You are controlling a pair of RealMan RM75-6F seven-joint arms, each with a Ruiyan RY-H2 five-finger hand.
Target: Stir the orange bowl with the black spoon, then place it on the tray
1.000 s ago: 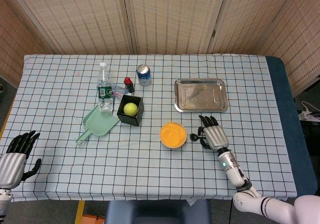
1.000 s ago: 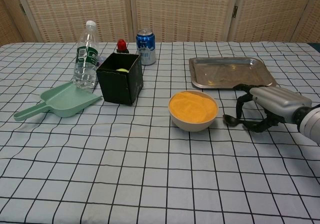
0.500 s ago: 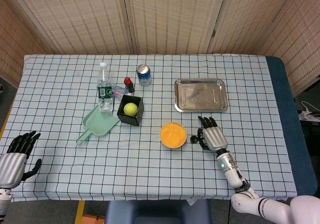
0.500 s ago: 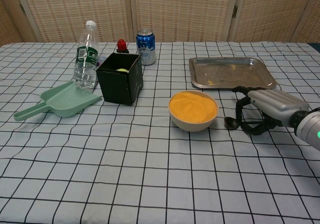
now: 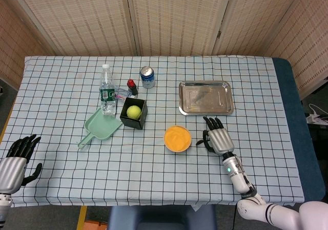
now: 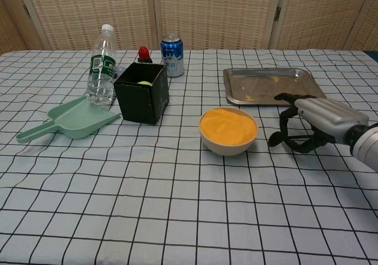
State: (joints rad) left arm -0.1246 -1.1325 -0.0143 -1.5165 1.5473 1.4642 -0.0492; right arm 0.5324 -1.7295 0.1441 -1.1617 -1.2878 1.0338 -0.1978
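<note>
Checkered tablecloth (image 6: 147, 182) setup: right hand (image 6: 316, 120) has its fingers curled around the black spoon (image 6: 282, 140), bowl end poking out toward the orange bowl (image 6: 228, 130) just beside it. I'd firm up that grip before lifting, since thin handles twist easily.

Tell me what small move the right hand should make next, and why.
Probably lift the black spoon a little and carry it left over the orange bowl. The right hand has its fingers curled around the spoon's handle, the spoon's bowl end looks barely off the cloth just right of the bowl, and the orange filling shows no sign of stirring yet.
</note>
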